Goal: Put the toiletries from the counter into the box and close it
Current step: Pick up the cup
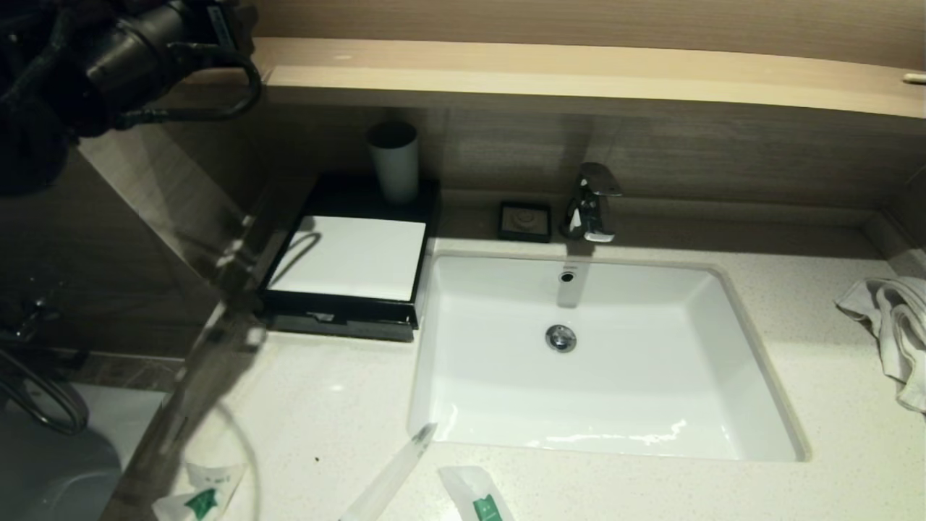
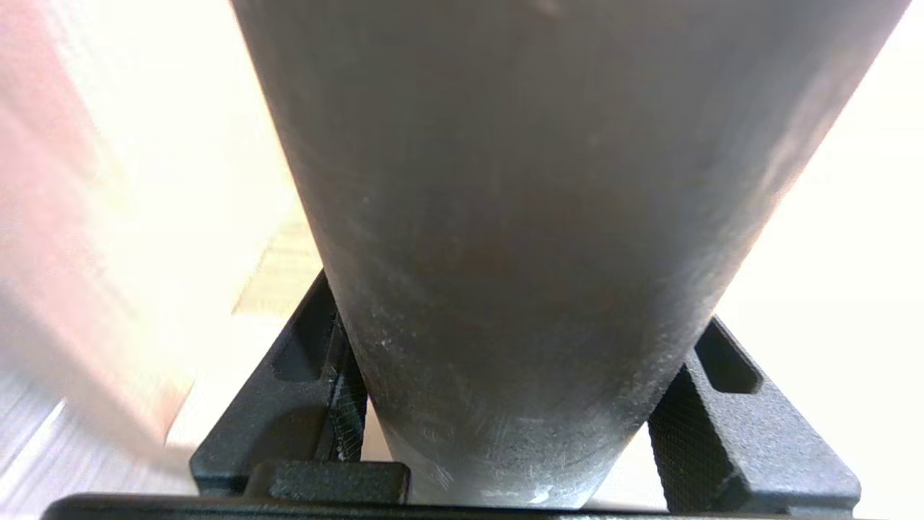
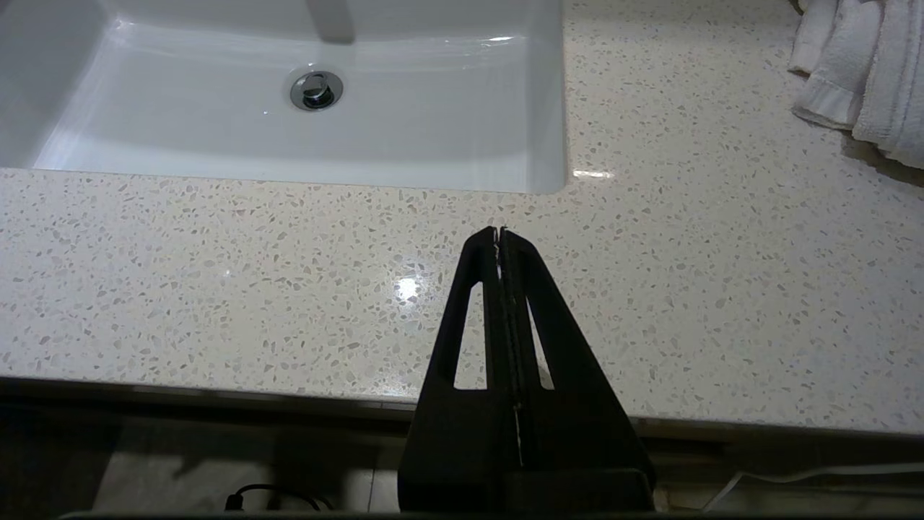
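Left gripper (image 2: 516, 310), raised high at the far left of the head view, is clamped on a grey cup (image 2: 505, 180), one finger pressed to each side of its tapered wall. Right gripper (image 3: 499, 231) has its fingers pressed together and hovers over the speckled counter (image 3: 216, 274) at its front edge.

Risk, as I judge it: the cup's taper could let it slide out of the grip, and the flat packets could skid off the near edge if I nudge them.

The wrapped toothbrush (image 1: 391, 477) and two green-marked packets (image 1: 202, 496) (image 1: 481, 499) lie on the counter in front of the sink (image 1: 723, 347). They are well apart from the left gripper and from the black box (image 1: 347, 318) behind them.
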### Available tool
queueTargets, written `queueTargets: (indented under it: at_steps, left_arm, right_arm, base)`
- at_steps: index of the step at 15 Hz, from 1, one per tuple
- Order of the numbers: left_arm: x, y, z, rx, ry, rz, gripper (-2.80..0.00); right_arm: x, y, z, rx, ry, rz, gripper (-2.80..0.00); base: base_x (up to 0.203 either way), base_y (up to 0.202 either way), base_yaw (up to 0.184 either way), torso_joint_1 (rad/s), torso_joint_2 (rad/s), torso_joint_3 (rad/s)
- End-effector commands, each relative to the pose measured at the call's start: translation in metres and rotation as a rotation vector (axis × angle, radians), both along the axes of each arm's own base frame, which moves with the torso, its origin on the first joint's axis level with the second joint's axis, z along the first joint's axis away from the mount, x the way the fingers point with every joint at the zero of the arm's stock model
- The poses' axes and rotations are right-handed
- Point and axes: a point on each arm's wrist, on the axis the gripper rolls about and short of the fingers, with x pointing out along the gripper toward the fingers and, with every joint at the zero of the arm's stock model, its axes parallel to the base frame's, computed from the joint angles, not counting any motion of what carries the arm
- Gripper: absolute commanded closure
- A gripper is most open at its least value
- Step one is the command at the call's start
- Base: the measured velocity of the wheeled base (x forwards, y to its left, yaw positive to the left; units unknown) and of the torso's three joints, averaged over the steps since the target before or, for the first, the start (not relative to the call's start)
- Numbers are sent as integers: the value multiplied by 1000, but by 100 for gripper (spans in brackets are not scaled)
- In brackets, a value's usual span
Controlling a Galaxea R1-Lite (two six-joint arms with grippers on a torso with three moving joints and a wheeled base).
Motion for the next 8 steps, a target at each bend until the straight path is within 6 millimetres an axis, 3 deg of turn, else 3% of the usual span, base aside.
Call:
queueTargets:
  at_steps: [1,8]
  left_arm:
    - [-26,1,5,-6,-15,-14,0]
    - [-77,7,-34,11,100,-40,0]
  right_arm:
    - [0,0,0,-1,0,-1,0]
    - [0,0,0,-1,0,-1,0]
  base:
    - [0,0,0,0,0,0]
    - [0,0,0,0,0,0]
